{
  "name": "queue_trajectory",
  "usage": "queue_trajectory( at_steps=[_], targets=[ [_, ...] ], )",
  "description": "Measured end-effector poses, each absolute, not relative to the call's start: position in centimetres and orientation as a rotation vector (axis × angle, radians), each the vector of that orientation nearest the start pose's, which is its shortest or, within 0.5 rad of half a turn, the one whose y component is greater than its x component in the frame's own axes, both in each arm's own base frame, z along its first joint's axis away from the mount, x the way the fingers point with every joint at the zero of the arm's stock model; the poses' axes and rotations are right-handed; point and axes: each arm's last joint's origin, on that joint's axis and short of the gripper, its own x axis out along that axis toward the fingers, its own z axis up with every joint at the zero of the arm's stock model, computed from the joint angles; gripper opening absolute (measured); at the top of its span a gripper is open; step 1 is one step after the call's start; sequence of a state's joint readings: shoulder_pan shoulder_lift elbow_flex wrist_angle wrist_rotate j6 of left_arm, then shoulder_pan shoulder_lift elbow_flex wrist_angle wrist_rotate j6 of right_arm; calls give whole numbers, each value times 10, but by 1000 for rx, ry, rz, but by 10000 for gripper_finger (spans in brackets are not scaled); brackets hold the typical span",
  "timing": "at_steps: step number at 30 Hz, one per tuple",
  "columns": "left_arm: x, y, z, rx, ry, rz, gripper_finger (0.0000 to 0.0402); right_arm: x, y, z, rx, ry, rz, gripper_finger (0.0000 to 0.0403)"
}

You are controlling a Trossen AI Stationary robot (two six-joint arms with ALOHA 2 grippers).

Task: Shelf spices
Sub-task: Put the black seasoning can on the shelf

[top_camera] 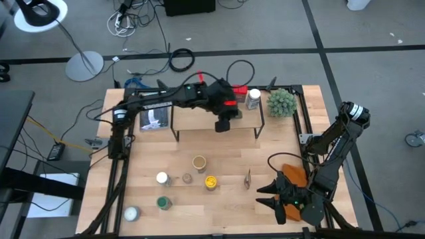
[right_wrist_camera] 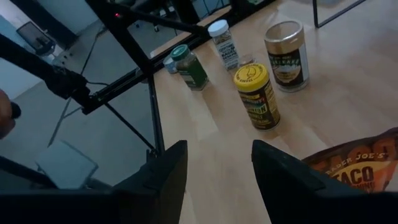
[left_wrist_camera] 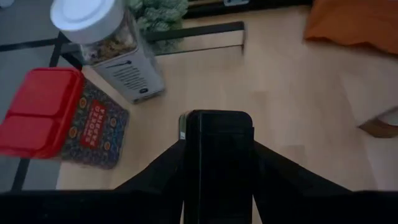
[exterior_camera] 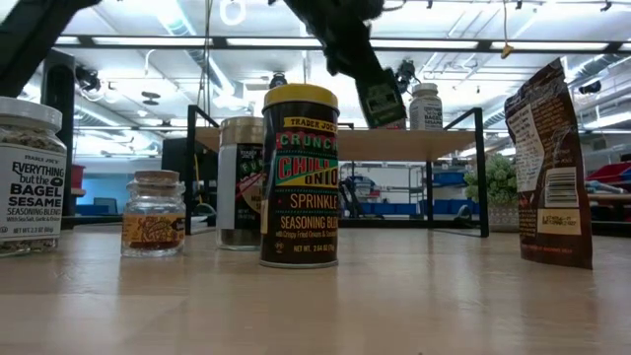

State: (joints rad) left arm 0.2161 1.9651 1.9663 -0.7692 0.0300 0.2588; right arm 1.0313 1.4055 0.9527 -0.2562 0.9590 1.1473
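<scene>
The shelf stands at the table's far edge. A red-lidded tin and a white-lidded jar are on its right end. My left gripper reaches over the shelf, shut on a dark spice tin that hangs above the plank. Other spices stand on the table before the shelf: a tan-lidded jar, a yellow-lidded one, a white-lidded one and a green-lidded one. My right gripper waits open at the near right, nothing between its fingers. My left gripper pinches the dark tin by its upper end between the two fingers, which slant down from above. In the wrist view the tin's black top fills the gap between them. The tin hangs tilted below the fingers, clear of the shelf plank.
A green fuzzy plant stands just right of the shelf. An orange-brown cloth lies by my right gripper, and a brown pouch stands near it. A picture card sits left of the shelf. Black frame rails run along the table's sides.
</scene>
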Motion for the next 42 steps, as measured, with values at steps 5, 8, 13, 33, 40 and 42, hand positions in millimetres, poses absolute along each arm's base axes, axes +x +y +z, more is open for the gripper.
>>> queue_trajectory(
  at_steps=[5, 8, 13, 33, 40, 42],
  targets=[
    [434, 101, 335, 187, 787, 178, 157, 168, 234, 256, 536, 354, -157, 180],
    [436, 105, 337, 216, 770, 202, 157, 168, 234, 256, 536, 354, -157, 180],
    [438, 105, 339, 213, 733, 184, 157, 168, 234, 256, 517, 355, -154, 180],
    [437, 105, 338, 197, 745, 215, 208, 168, 234, 256, 513, 350, -157, 180],
    [433, 106, 344, 285, 763, 314, 209, 168, 234, 256, 513, 350, -157, 180],
    [432, 106, 345, 285, 763, 312, 209, 168, 234, 256, 513, 350, -157, 180]
  ],
)
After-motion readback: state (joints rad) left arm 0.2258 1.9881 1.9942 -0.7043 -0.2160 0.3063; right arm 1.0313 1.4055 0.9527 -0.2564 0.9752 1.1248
